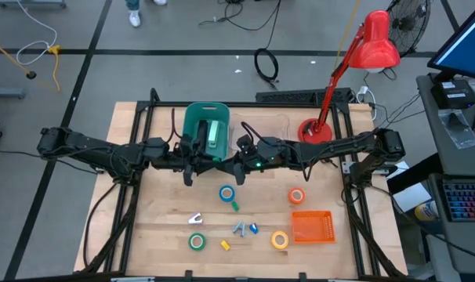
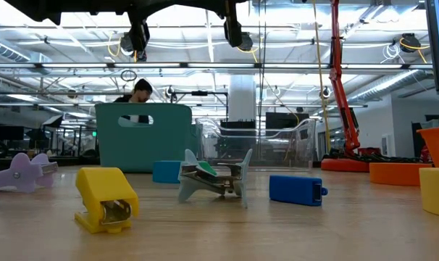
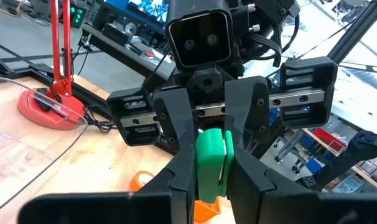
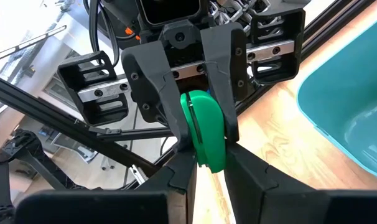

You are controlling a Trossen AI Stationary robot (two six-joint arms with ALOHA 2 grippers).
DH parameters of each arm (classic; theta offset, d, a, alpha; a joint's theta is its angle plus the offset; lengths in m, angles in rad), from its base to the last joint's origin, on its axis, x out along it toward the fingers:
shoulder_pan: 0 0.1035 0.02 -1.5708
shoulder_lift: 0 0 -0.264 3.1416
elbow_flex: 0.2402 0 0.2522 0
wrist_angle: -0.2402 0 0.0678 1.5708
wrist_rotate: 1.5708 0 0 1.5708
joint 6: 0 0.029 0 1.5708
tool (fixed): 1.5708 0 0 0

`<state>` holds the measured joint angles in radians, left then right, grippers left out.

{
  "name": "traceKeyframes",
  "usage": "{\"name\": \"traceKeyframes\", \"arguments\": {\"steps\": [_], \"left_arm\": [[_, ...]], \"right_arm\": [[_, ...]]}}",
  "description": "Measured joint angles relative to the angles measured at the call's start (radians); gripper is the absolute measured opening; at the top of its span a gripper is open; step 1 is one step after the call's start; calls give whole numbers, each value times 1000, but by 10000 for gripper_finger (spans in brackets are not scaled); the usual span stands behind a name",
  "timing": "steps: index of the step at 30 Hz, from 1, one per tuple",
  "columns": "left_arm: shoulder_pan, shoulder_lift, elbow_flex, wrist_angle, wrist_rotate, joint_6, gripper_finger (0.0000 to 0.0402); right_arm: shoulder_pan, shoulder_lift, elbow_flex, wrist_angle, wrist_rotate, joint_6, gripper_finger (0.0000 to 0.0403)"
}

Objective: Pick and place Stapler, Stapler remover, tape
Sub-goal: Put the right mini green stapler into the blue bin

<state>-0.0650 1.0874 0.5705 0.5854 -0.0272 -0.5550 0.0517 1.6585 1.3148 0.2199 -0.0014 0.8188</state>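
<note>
Both grippers meet fingertip to fingertip above the table's middle, just near of the teal bin. Between them is a green stapler, also seen in the right wrist view. My left gripper and my right gripper are both shut on it. From above the arms hide most of the stapler. Blue tape, orange-red tape, yellow tape and green tape lie flat on the table. A grey stapler remover stands near them. My left gripper pinches one end of the green stapler between its two fingers, coming level from the table's left. The stapler is lifted clear of the table. My right gripper pinches the stapler's other end between its two fingers, coming level from the table's right, opposite the left gripper.
An orange basket sits at the near right. A yellow piece, a blue piece and a purple piece lie among the tape rolls. A red desk lamp stands at the far right. A clear container is beside the bin.
</note>
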Motion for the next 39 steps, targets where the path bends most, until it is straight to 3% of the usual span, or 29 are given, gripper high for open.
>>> {"name": "traceKeyframes", "arguments": {"steps": [12, 20, 26, 31, 39], "left_arm": [[0, -2, 0, 1, 0, 4, 61], [2, -2, 2, 11, -29, 4, 61], [23, -2, 2, 13, -27, 4, 61], [53, -3, 2, -16, -26, 12, 61], [123, -3, 5, -214, -35, -51, 61]], "right_arm": [[8, 1, 0, -8, -4, -13, 110], [19, 5, 0, -10, -85, -17, 168], [29, 4, 0, -28, -137, -23, 188], [44, 3, 0, -188, -159, -52, 188], [49, 3, 0, -566, -157, -76, 171]]}}
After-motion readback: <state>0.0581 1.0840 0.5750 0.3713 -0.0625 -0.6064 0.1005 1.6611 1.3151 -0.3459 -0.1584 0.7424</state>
